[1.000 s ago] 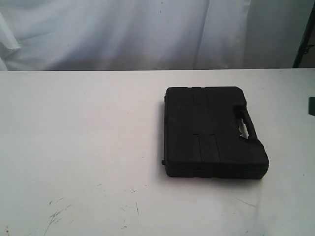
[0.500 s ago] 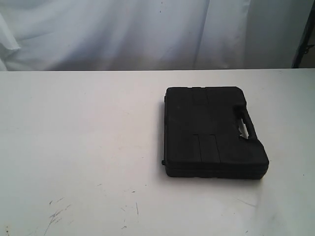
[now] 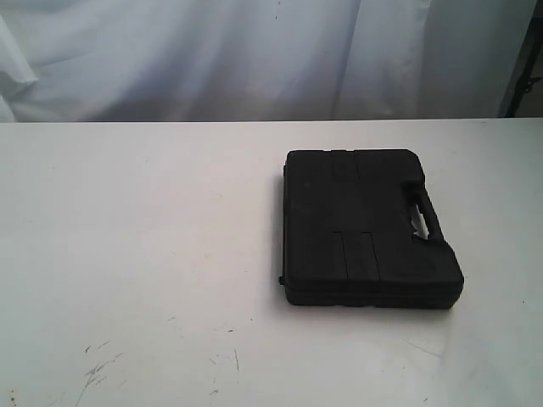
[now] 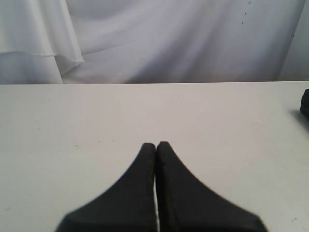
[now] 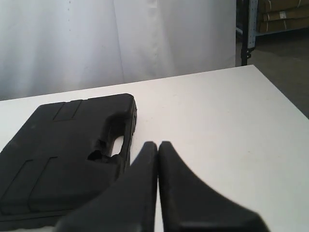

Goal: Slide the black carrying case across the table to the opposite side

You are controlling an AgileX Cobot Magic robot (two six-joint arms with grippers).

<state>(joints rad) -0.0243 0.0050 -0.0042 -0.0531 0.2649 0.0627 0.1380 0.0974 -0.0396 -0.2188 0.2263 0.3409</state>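
The matte black case [image 3: 365, 225] lies flat on the white table [image 3: 144, 229], right of centre, its handle cutout [image 3: 421, 216] along its right edge. Neither arm shows in the exterior view. In the right wrist view the case [image 5: 67, 150] sits close beside my right gripper [image 5: 157, 144], which is shut with nothing in it, just off the handle edge. My left gripper [image 4: 156, 144] is shut and empty over bare table [image 4: 96, 121]; only a corner of the case [image 4: 305, 102] shows at that view's edge.
A white curtain [image 3: 254, 59] hangs behind the table's far edge. Dark scuff marks [image 3: 97, 369] mark the near left of the tabletop. A dark post [image 3: 522, 59] stands at the back right, and stacked boxes [image 5: 282, 14] lie beyond the table.
A small dark object at the exterior view's right edge one second ago has gone. The case has not moved.
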